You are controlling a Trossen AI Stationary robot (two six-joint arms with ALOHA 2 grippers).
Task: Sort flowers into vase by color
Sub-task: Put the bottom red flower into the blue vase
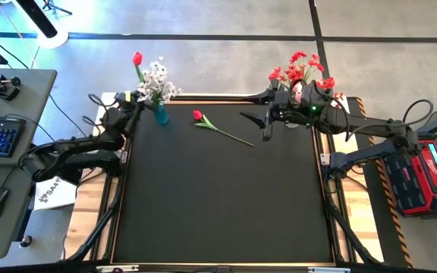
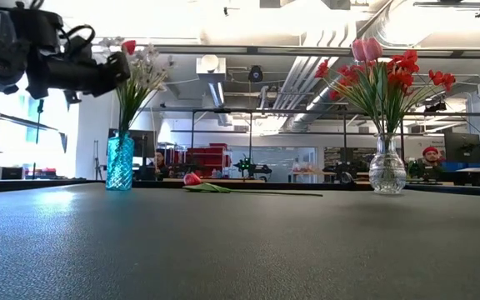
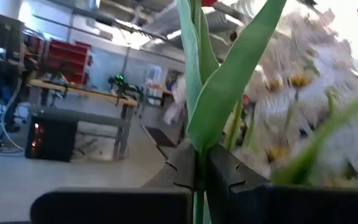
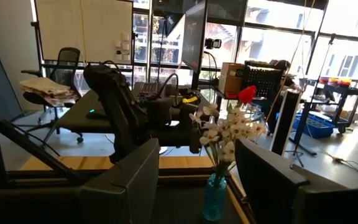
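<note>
High view: left gripper [image 1: 133, 99] sits at the table's far-left corner, right by the blue vase [image 1: 160, 115], pinched on the green stem of a red bud [image 1: 137, 58] that stands above the white sprays [image 1: 156, 82]. Right gripper [image 1: 267, 121] hovers w/ fingers spread, empty, next to the clear vase's red sprays [image 1: 300, 68]. One loose red flower [image 1: 198, 115] lies on the black mat [image 1: 218, 197] betw. the two vases, stem trailing toward the right arm.

Low view: 2 vases; blue one at left holds white sprays, clear vase [image 2: 387, 167] at right holds red sprays plus two pink tulips [image 2: 367, 48]. 1 flower flat on the mat.

Left wrist view: fingers pressed together on the stem [image 3: 199, 93], a leaf alongside; white blossoms just beyond.

Right wrist view: own fingers apart, nothing betw. them; blue vase and left arm seen across the table.

Handling, my guess: stems light, thin, springy, prob. plastic-slick; heads soft, crushable. Grab mid-stem, not the bloom. The red bud looks mis-sorted if it goes in w/ the whites.
</note>
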